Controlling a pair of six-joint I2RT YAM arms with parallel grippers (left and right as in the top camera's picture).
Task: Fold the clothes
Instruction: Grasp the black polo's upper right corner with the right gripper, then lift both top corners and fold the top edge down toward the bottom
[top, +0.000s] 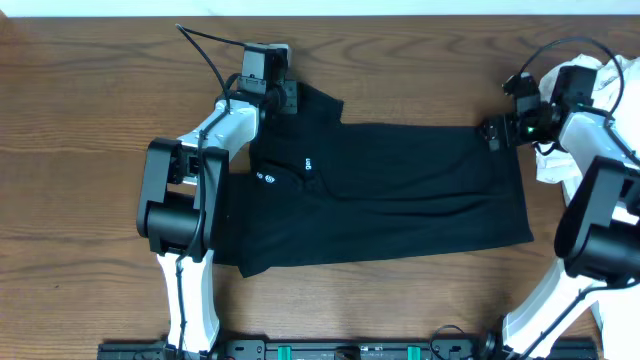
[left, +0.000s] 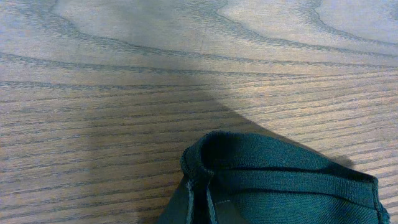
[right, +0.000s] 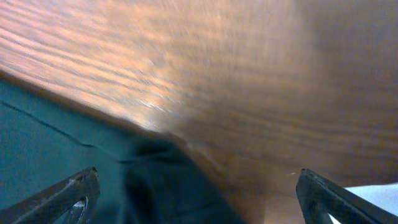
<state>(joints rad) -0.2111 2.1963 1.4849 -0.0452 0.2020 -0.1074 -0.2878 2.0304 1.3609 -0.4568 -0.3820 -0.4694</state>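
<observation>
Jaws on the left gripper (top: 284, 96) are pressed together, pinching a bunched hem of the black shirt (top: 400, 190) at its far-left corner. Those of the right gripper (top: 491, 131) we see spread wide, with the fingertips (right: 74, 190) low over the shirt's far-right corner and holding nothing. Whether they touch the cloth we cannot tell. We find the shirt lying across the middle of the wooden table (top: 80, 120) as a long dark band between the two arms, small white logos (top: 308, 160) showing near the left arm. A white garment (top: 612, 75) sits bunched behind the right arm.
</observation>
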